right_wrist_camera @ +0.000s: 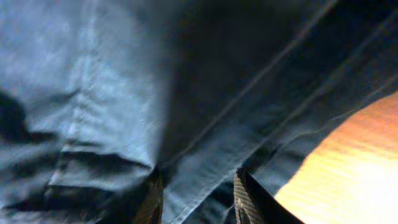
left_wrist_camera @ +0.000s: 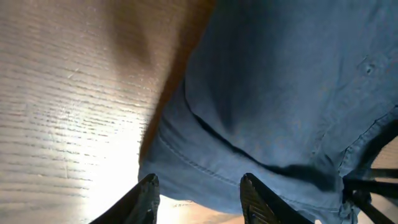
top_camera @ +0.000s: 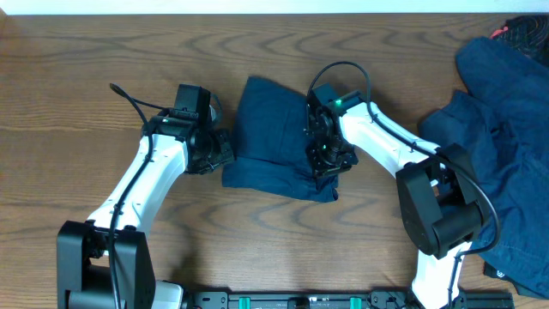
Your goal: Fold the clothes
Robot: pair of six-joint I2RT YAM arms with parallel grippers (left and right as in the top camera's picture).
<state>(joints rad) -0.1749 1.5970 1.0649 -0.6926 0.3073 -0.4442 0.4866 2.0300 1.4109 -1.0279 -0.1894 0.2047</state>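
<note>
Shorts (top_camera: 270,137) are lying folded mid-counter, nearer the far edge. More clothes (top_camera: 506,146) are waiting unfolded at the right edge. Left pincer (left_wrist_camera: 200,198) is standing half-open at the shorts' hem. Right pincer (right_wrist_camera: 199,198) is straddling cloth; I cannot tell whether it is gripping. Judging the task partly done.

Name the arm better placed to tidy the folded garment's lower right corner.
Right. The right gripper sits over that corner of the navy garment, with cloth between its fingers. The left gripper is at the opposite left edge.
</note>
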